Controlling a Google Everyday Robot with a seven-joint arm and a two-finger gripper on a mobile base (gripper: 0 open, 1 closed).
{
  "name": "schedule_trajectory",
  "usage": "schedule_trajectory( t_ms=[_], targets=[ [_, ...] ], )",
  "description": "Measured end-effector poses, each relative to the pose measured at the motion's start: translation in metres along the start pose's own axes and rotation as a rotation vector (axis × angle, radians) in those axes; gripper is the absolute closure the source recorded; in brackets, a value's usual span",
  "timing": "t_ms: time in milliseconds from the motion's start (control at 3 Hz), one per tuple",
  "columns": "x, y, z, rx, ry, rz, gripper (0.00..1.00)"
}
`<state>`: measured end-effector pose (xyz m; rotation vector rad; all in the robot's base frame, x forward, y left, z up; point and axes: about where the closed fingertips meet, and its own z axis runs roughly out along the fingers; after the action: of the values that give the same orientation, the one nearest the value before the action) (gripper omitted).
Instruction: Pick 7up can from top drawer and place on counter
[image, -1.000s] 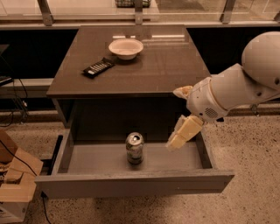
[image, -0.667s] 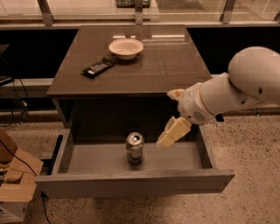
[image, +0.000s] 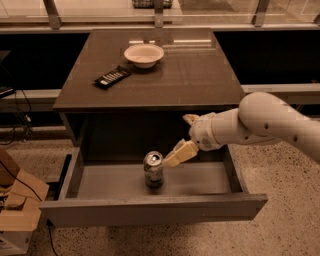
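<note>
The 7up can (image: 153, 170) stands upright in the middle of the open top drawer (image: 150, 211), silvery top facing up. My gripper (image: 176, 141) comes in from the right on a white arm (image: 260, 125), just to the right of the can's top. Its jaws are apart; the lower finger (image: 180, 153) nearly touches the can's upper right rim and the other finger (image: 190, 119) is higher up. It holds nothing. The counter (image: 190, 80) is the dark glossy tabletop above the drawer.
A white bowl (image: 144, 54) and a black remote (image: 113, 76) lie on the counter's far left part. A cardboard box (image: 15, 210) and cables are on the speckled floor to the left. A railing runs behind the table.
My gripper has moved left and down inside the drawer, from well right of the can to right beside its top. The can has not moved.
</note>
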<state>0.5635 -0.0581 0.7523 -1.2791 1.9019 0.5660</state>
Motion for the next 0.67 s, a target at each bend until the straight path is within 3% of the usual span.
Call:
schedule_trajectory(
  t_ms=[667],
  targets=[
    [0.038, 0.017, 0.054, -0.073, -0.046, 0.127, 0.00]
  ],
)
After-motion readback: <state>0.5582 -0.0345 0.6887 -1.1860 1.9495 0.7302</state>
